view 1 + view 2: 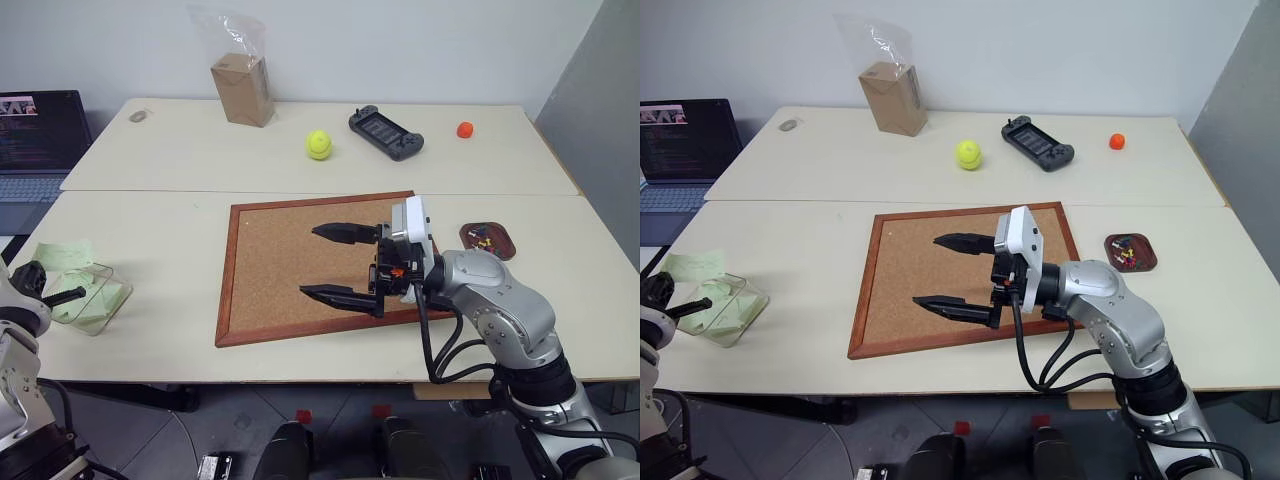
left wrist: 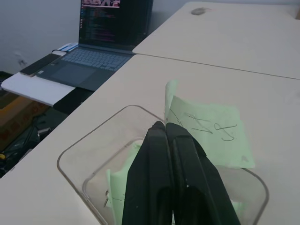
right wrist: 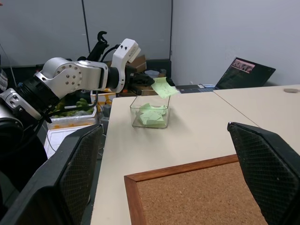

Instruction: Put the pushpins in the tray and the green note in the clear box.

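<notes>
At the table's left end my left gripper point(image 2: 164, 127) is shut on a corner of the pale green note point(image 2: 206, 131), holding it just above the clear box point(image 1: 112, 302). More green slips point(image 3: 151, 115) lie inside the box. My right gripper point(image 1: 307, 260) hovers open and empty over the cork board, pointing left. At the right side of the table sits the small reddish-brown tray point(image 1: 508, 242), with several coloured pushpins point(image 1: 484, 236) in it.
The wood-framed cork board point(image 1: 270, 270) lies in the middle. On the far table stand a cardboard box in a clear bag point(image 1: 242, 88), a yellow-green ball point(image 1: 318, 144), a black handheld console point(image 1: 385, 131) and a small orange ball point(image 1: 465, 129). An open laptop point(image 1: 35, 140) is at far left.
</notes>
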You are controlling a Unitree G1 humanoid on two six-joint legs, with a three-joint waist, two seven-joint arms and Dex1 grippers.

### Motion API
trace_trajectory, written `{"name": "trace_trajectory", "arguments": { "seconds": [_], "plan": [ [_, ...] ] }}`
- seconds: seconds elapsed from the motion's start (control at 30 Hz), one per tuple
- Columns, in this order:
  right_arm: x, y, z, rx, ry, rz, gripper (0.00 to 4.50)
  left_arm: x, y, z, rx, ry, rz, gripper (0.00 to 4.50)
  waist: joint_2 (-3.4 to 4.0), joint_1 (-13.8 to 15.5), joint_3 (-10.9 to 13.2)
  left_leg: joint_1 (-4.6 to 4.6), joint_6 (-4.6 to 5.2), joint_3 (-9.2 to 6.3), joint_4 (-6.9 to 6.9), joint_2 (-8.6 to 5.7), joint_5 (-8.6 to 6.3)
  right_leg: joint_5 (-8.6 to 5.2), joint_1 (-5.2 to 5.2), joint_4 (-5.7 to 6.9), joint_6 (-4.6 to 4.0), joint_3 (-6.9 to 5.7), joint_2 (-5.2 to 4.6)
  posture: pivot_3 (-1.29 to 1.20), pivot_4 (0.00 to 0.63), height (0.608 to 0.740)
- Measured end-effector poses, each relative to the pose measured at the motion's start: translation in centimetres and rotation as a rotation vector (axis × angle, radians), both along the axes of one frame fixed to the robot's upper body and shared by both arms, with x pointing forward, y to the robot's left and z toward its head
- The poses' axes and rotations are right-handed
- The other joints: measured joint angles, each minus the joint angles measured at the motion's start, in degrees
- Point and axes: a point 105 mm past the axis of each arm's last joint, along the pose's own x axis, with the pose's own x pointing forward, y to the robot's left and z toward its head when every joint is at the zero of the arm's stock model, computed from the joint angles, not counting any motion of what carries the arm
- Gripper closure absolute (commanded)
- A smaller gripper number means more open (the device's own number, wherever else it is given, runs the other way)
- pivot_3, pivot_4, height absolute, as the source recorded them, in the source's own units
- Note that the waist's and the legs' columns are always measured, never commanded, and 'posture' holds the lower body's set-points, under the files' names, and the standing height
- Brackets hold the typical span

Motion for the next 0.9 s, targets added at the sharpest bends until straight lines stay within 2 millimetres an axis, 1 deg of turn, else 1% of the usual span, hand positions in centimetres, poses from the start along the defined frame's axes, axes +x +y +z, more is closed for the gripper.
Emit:
{"name": "trace_trajectory", "arguments": {
  "seconds": [0.1,0.2,0.3,0.47,0.57,0.73,0.9],
  "plan": [
    [0.3,-0.3,0.0,-0.001,0.007,-0.026,0.00,-0.6,0.2,-1.3,-0.031,0.023,0.021,4.49,-0.01,0.0,0.0,0.00,0.00,0.00,0.00,0.02,0.00,0.00,-0.01,0.00,-0.01,0.00,0.00,0.00,0.150,0.740],
    [0.5,-0.4,-0.1,-0.008,0.012,-0.043,0.00,-0.9,0.1,-2.2,-0.067,0.025,0.039,4.02,-0.03,0.0,0.0,0.00,0.00,-0.02,-0.01,0.03,0.00,0.01,-0.01,0.00,-0.02,-0.02,0.00,0.00,0.150,0.740],
    [0.6,-0.4,-0.1,-0.009,0.013,-0.046,0.00,-1.1,0.1,-2.5,-0.084,0.021,0.062,3.29,-0.05,0.0,0.0,0.00,0.00,0.00,-0.01,0.03,0.00,0.02,-0.01,-0.01,-0.03,0.00,0.00,0.00,0.150,0.740],
    [0.6,-0.4,-0.1,-0.009,0.014,-0.046,0.00,-1.5,0.2,-2.5,-0.076,0.025,0.077,2.39,-0.05,0.0,0.0,0.00,0.00,-0.01,-0.01,0.03,0.00,0.02,-0.01,-0.01,-0.03,-0.02,0.00,0.00,0.150,0.740],
    [0.6,-0.4,-0.1,-0.009,0.014,-0.046,0.00,-1.6,0.0,-2.4,-0.075,0.017,0.070,1.66,-0.05,0.0,0.0,0.00,0.00,0.01,-0.02,0.02,0.00,0.02,-0.01,-0.02,-0.03,0.00,0.00,0.00,0.150,0.740],
    [0.5,-0.4,-0.1,-0.008,0.014,-0.045,0.00,-1.7,0.1,-2.4,-0.083,0.014,0.081,0.73,-0.05,0.0,0.0,0.00,0.00,0.00,-0.02,0.03,-0.01,0.02,0.00,-0.03,-0.03,0.00,0.00,0.00,0.150,0.740],
    [0.6,-0.4,-0.1,-0.007,0.016,-0.045,0.00,-1.6,0.2,-2.6,-0.102,0.016,0.096,0.73,-0.05,0.0,0.0,0.00,0.00,0.00,-0.02,0.03,0.00,0.01,0.00,-0.03,-0.03,-0.01,0.01,0.00,0.150,0.740]
  ]
}}
